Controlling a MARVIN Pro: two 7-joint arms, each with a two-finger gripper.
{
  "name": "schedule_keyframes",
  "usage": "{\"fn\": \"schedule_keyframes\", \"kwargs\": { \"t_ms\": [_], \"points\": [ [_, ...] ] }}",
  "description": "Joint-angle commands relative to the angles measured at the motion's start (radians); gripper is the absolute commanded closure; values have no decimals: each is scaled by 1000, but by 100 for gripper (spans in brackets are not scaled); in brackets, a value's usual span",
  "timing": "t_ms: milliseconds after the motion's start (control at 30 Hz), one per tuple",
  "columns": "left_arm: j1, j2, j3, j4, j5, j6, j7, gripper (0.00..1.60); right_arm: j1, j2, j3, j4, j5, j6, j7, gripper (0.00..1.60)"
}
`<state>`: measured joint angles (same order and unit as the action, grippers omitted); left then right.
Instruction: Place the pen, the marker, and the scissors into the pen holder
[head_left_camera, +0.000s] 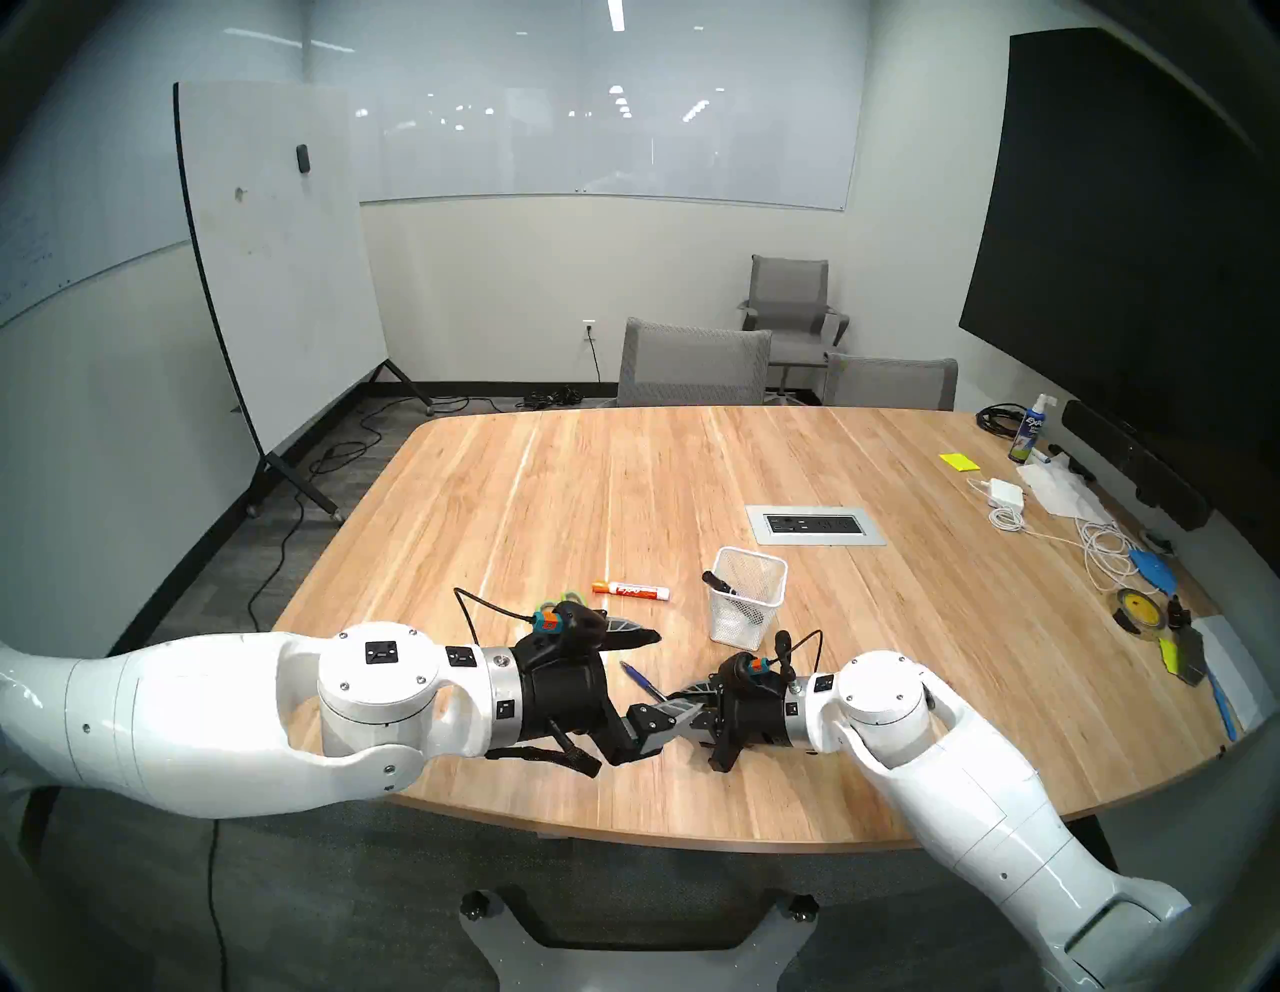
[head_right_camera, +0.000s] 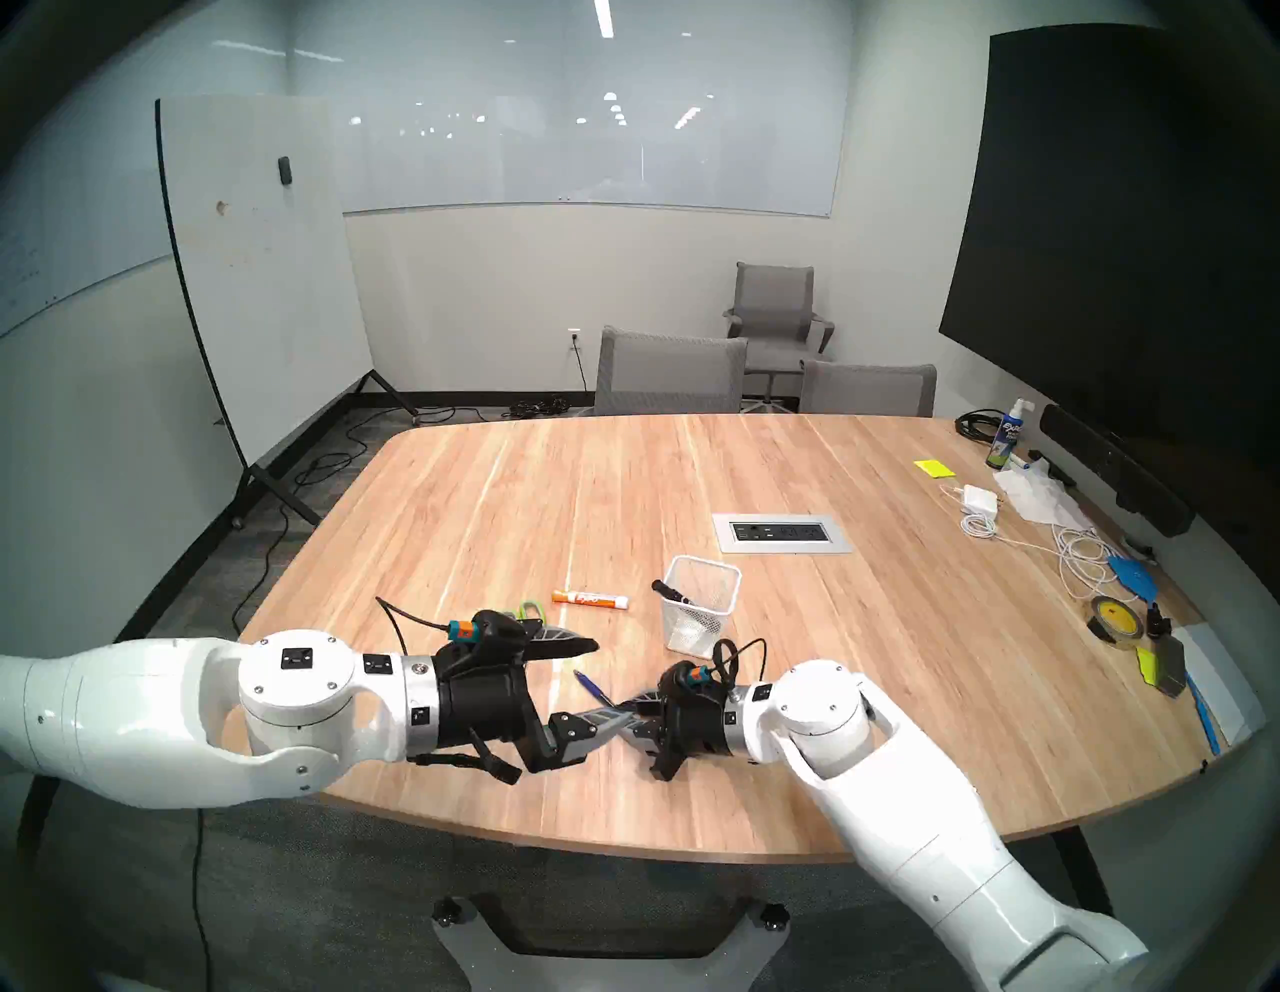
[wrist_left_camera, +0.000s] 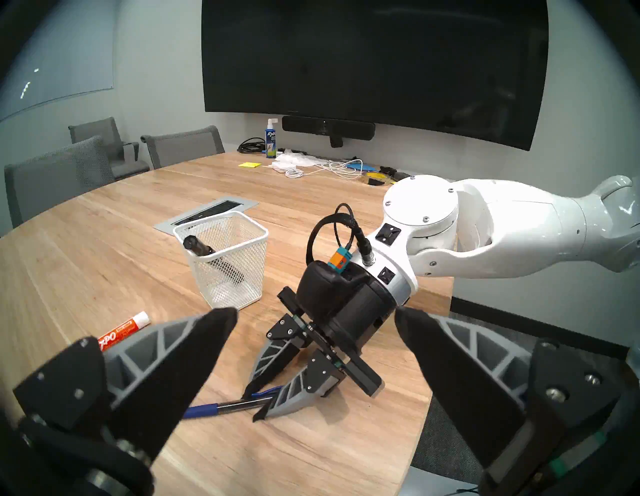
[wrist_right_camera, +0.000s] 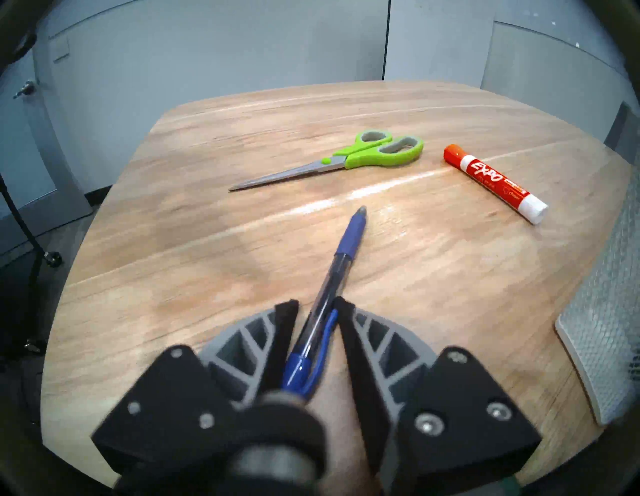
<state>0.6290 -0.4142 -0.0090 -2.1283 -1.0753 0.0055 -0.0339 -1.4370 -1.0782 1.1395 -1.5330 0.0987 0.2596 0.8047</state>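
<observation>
The blue pen lies on the table near the front edge. My right gripper is low over its clip end, the jaws narrowed to either side of the barrel with a slight gap showing. My left gripper hovers wide open just left of it, holding nothing. Further back lie the green-handled scissors and an orange marker, both flat on the wood. The white mesh pen holder stands upright behind my right wrist, with a black marker leaning inside it.
A grey power-socket panel is set into the table behind the holder. Cables, a charger, a spray bottle and tape rolls crowd the far right edge. Grey chairs stand at the far side.
</observation>
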Motion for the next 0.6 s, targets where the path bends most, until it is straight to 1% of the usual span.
{"fn": "schedule_keyframes", "kwargs": {
  "t_ms": [0, 67, 100, 133, 167, 200, 233, 300, 567],
  "points": [
    [-8, 0, -10, -7, 2, -9, 2, 0, 1, 2, 7, -1, 5, -1, 1, 80],
    [-8, 0, -10, -7, 2, -9, 2, 0, 0, 4, 8, -3, 5, 1, -1, 83],
    [-8, 0, -10, -7, 2, -9, 2, 0, -1, 5, 9, -4, 4, 2, -1, 92],
    [-8, 0, -10, -7, 2, -9, 2, 0, -1, 6, 9, -5, 4, 2, -1, 115],
    [-8, 0, -10, -7, 2, -9, 2, 0, -2, 7, 10, -5, 4, 3, -1, 123],
    [-8, 0, -10, -7, 2, -9, 2, 0, -2, 8, 11, -5, 4, 3, 0, 136],
    [-8, 0, -10, -7, 2, -9, 2, 0, -2, 9, 11, -5, 4, 3, 1, 141],
    [-8, 0, -10, -7, 2, -9, 2, 0, -2, 11, 13, -3, 6, 3, 5, 160],
    [-8, 0, -10, -7, 2, -9, 2, 0, -2, 34, 29, -2, 20, -10, 24, 160]
  ]
}}
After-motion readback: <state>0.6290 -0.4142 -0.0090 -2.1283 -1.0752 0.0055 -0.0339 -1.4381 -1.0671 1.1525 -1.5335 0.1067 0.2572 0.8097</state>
